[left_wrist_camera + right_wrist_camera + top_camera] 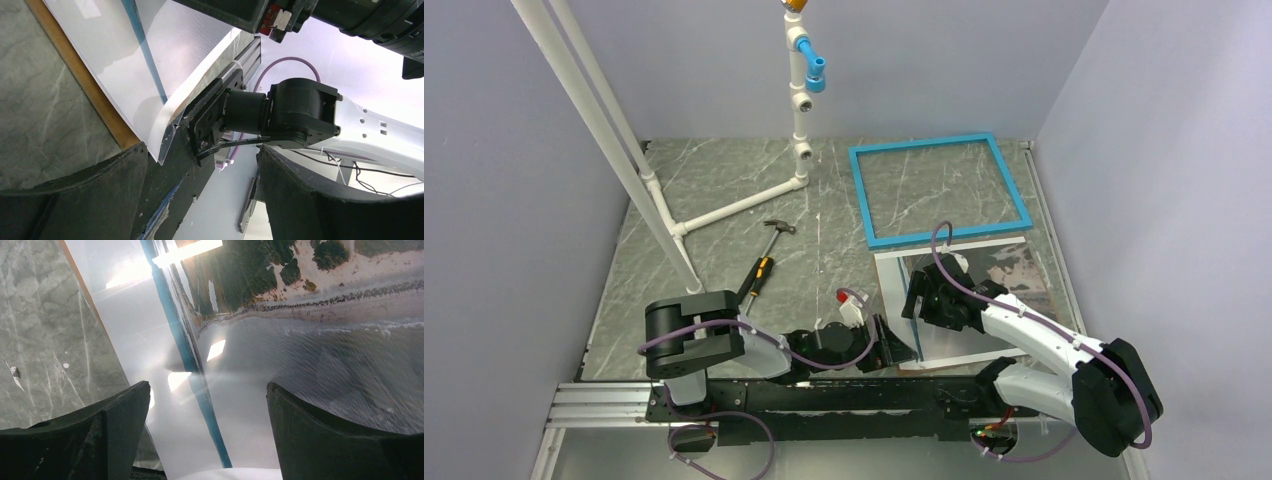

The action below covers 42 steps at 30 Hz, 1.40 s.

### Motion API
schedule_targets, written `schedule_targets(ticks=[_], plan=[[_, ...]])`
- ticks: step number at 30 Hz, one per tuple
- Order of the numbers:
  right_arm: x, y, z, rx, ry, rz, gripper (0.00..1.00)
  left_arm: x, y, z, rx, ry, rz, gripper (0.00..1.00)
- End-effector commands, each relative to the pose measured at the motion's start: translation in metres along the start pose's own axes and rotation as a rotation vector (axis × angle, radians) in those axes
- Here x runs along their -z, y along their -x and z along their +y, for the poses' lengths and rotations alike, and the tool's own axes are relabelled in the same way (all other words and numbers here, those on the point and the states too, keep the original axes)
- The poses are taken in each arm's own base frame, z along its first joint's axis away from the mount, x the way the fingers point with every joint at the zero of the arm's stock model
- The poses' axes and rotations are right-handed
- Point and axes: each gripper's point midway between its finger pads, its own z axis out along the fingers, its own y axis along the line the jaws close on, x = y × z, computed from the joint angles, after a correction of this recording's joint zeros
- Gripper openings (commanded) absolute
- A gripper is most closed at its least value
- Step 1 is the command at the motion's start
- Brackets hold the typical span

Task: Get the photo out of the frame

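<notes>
1. The frame (924,144) lies empty at the far right. The photo (1024,265) lies beside it on the brown backing board (92,95), with the clear sheet still over it.
2. The right gripper (207,430) and left gripper (202,200) are both spread, holding nothing.
3. Next: catch the sheet's edge.
4. The right arm hides the photo's middle, and the blue streak (200,390) is unclear.

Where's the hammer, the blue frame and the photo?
hammer (764,258): top view, on the middle of its handle.
frame (924,144): top view, on its far blue bar.
photo (1022,268): top view, on the printed picture area.
</notes>
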Motion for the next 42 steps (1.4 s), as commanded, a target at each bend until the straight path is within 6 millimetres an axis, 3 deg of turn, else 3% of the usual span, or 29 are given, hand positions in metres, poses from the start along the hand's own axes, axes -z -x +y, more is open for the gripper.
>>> schedule_targets(ticks=[1,9,27,42], plan=[[-0.003,-0.001,0.003,-0.011,0.015,0.006,0.87,-0.001,0.006,-0.010,0.031,-0.047,-0.042,0.82],[-0.002,-0.001,0.004,-0.011,0.020,0.005,0.87,-0.004,0.006,-0.006,0.044,-0.062,-0.048,0.68],[0.001,0.002,0.005,-0.006,0.021,-0.004,0.87,-0.004,0.009,-0.020,-0.022,-0.086,-0.053,0.59],[0.000,0.003,0.007,-0.003,0.024,-0.002,0.87,-0.007,0.006,-0.002,0.086,-0.083,-0.040,0.53]])
